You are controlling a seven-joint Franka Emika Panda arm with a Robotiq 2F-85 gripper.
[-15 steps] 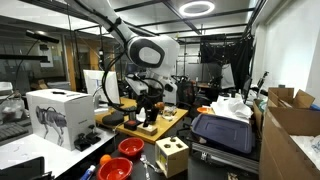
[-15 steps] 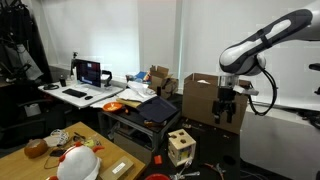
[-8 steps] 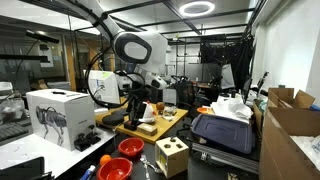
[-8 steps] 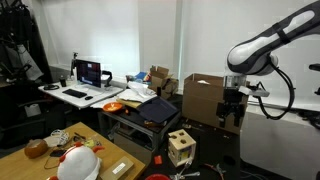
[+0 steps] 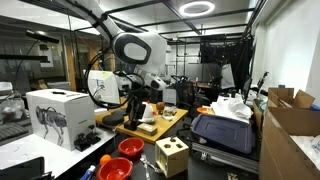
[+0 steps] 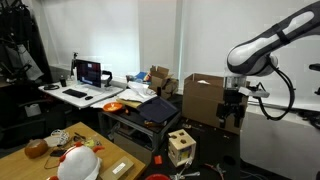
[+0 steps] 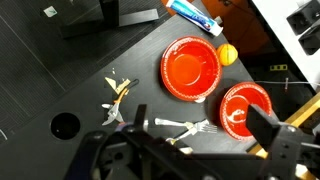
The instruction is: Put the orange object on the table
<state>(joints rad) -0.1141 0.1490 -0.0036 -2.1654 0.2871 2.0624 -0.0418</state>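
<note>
Gripper [image 6: 232, 120]: hangs in the air, clear of all items; jaws apparently spread with nothing between them, though the wrist view is blurred there | orange object [image 7: 228, 55]: lies on dark surface [image 7: 60, 70], just beside rim of red bowl [image 7: 191, 68] | second red bowl [image 7: 245, 108]: near, forks [image 7: 185, 126] alongside.

The orange object [image 7: 229, 55] sits just beside a red bowl [image 7: 191, 68]. A second red bowl [image 7: 245, 108] lies near, forks [image 7: 188, 126] alongside.
</note>
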